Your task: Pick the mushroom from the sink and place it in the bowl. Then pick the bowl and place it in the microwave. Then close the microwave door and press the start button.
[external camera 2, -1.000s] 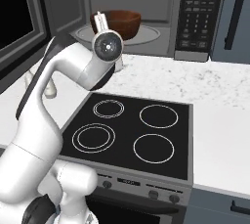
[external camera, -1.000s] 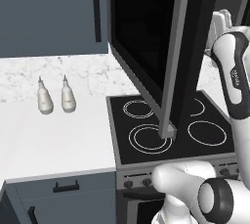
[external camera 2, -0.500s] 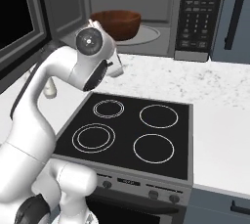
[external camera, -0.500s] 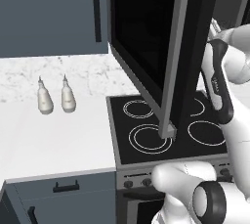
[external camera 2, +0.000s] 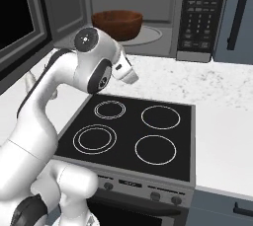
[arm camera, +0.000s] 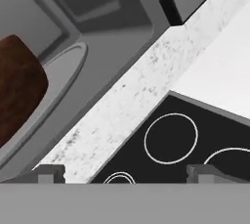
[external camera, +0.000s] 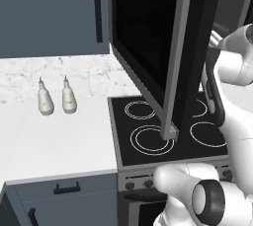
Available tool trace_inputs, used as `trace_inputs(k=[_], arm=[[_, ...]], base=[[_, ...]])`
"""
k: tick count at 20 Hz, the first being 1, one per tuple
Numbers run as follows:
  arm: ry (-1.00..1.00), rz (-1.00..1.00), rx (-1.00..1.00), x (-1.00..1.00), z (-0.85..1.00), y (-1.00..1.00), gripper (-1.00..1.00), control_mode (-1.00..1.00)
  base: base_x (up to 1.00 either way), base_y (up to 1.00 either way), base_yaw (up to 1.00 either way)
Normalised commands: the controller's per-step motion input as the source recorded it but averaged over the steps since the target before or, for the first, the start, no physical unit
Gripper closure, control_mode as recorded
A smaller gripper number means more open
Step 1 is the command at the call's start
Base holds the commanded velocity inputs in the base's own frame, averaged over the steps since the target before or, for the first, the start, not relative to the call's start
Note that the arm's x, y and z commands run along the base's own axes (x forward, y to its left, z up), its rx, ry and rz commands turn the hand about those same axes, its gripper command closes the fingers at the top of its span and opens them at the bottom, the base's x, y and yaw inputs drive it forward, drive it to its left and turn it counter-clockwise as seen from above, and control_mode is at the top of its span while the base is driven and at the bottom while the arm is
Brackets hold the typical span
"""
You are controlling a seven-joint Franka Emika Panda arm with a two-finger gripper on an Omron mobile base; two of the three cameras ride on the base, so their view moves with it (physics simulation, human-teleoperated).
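Bowl: the reddish-brown bowl (external camera 2: 117, 24) sits on the round plate inside the microwave (external camera 2: 148, 15). That is where the task wants it. I cannot see into it, so I cannot tell if the mushroom is inside.

Microwave door: the microwave door (external camera: 185, 57) hangs wide open, swung out over the stove (external camera 2: 133, 138). It has to be open so the bowl could go in. Its bottom corner hangs over the front left ring.

Gripper: the gripper (arm camera: 124, 173) has its two tips far apart with nothing between them. It holds nothing. In the hand view it points down at the white counter (arm camera: 122, 115) and the stove, with the bowl off to one side.

Arm: the white arm is bent over the stove, in front of the microwave opening and clear of the bowl. I think it is still in the door's way.

Button panel: the buttons (external camera 2: 196, 15) are on the right side of the microwave. They are well apart from the gripper.

Step now: I think the bowl part is done. Closing the door looks like the next job.

Watch out: the door is big and sticks out far. The arm must get behind it to push and not bump its edge.

Bottles: two small pale bottles (external camera: 55, 98) stand side by side on the left counter, out of the way.
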Motion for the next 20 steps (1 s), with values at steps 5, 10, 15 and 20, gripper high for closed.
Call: trace_inputs(k=[5, 10, 15, 20], arm=[[0.05, -0.12, -0.25, 0.0, -0.77, -0.25, -1.0, -1.0], [0.0, -0.05, -0.25, -0.03, -0.62, -0.02, -1.0, -1.0], [0.0, -0.08, -0.23, -0.01, -0.28, 0.0, -1.0, -1.0], [0.0, -0.22, -0.23, 0.0, -0.13, 0.16, -1.0, -1.0]], base=[[0.0, 0.0, 0.0], [0.0, 0.0, 0.0], [0.0, 0.0, 0.0], [0.0, 0.0, 0.0]])
